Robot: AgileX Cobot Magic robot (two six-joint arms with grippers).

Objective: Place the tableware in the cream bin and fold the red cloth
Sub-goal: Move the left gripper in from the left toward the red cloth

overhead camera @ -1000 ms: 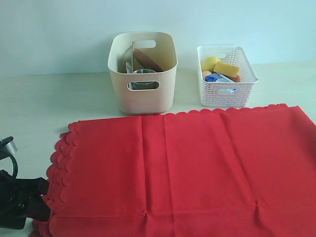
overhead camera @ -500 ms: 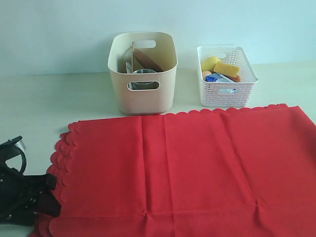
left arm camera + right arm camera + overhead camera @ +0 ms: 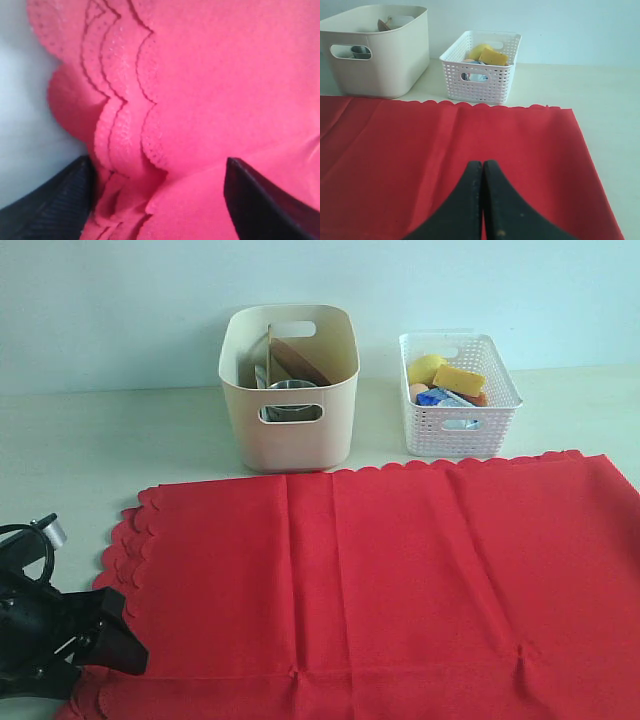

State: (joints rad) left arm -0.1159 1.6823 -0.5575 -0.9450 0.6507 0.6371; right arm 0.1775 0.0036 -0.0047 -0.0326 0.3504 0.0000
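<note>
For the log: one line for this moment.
left tool open at red cloth edge | right tool shut facing cloth | cream bin loaded

Right gripper (image 3: 482, 166): black, jaws pressed together with nothing between them, over the red cloth (image 3: 410, 160).
Red cloth: spread flat on the pale table (image 3: 605, 100), far edge scalloped.
Cream bin (image 3: 385, 60): beyond the cloth, steel cup (image 3: 360, 51) showing through the handle cutout (other contents indistinct).
White lattice basket (image 3: 482, 85): just beside the bin, holding yellow items (image 3: 487, 53).
</note>
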